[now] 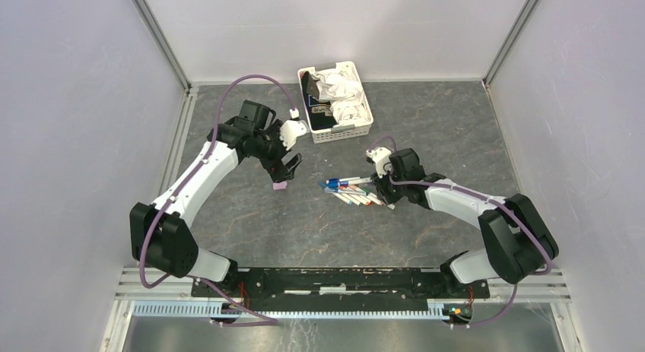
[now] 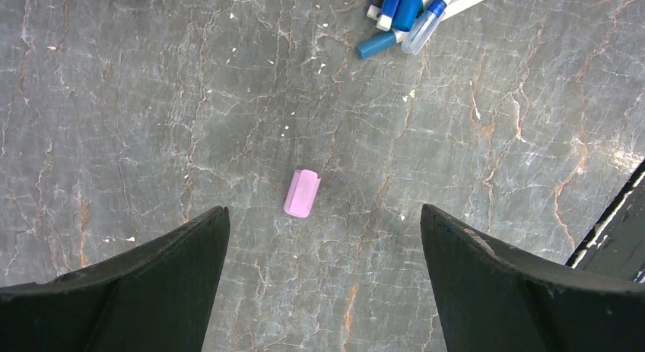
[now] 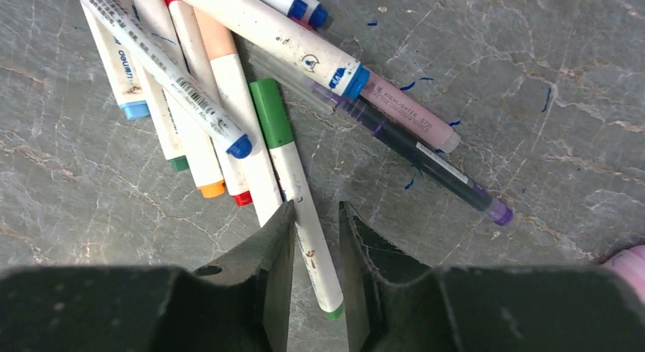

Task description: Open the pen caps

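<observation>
Grey marbled surface [image 1: 304, 226]: my left tool [image 2: 323, 211] is spread wide over a pink cap [image 2: 303, 193]. My right tool [image 3: 316, 211] stands narrow astride a green pen [image 3: 286, 166]; whether it pinches, I cannot tell.

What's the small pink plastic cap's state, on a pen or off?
Off: the small pink plastic cap lies alone on the grey table, apart from the pens.
</observation>
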`<state>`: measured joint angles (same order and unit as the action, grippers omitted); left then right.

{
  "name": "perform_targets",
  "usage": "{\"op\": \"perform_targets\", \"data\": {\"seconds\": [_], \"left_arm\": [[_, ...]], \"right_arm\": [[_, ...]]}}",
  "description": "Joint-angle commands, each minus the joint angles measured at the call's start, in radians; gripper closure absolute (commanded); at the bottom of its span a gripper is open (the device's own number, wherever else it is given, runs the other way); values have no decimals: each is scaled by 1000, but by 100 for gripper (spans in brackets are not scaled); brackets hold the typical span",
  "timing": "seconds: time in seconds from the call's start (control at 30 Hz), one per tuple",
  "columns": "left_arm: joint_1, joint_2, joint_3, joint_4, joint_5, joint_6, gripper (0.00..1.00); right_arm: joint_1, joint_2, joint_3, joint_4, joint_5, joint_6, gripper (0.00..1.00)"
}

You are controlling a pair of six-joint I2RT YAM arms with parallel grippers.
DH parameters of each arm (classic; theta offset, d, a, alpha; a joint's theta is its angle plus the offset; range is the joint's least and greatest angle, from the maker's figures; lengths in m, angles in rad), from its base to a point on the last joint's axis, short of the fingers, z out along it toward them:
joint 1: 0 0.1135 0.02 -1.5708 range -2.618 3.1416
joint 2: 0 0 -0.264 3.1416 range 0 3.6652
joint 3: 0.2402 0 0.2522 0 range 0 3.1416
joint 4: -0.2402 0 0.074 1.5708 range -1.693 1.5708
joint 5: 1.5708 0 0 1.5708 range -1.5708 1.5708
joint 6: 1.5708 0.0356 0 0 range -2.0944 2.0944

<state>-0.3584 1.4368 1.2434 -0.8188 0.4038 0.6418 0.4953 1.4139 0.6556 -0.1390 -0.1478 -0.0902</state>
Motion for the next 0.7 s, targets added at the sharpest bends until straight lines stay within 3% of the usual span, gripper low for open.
{"op": "perform_targets", "data": {"seconds": [0.0, 0.47, 0.67], "left_arm": [[3, -45, 14, -10, 39, -33, 0], [3, -61, 26, -46, 100, -8, 0], [3, -79, 12, -61, 146, 39, 0]], "right_arm": [[-2, 37, 8, 9, 71, 20, 69], [23, 29, -46, 4, 27, 34, 71], [26, -31, -23, -32, 5, 36, 97]]}}
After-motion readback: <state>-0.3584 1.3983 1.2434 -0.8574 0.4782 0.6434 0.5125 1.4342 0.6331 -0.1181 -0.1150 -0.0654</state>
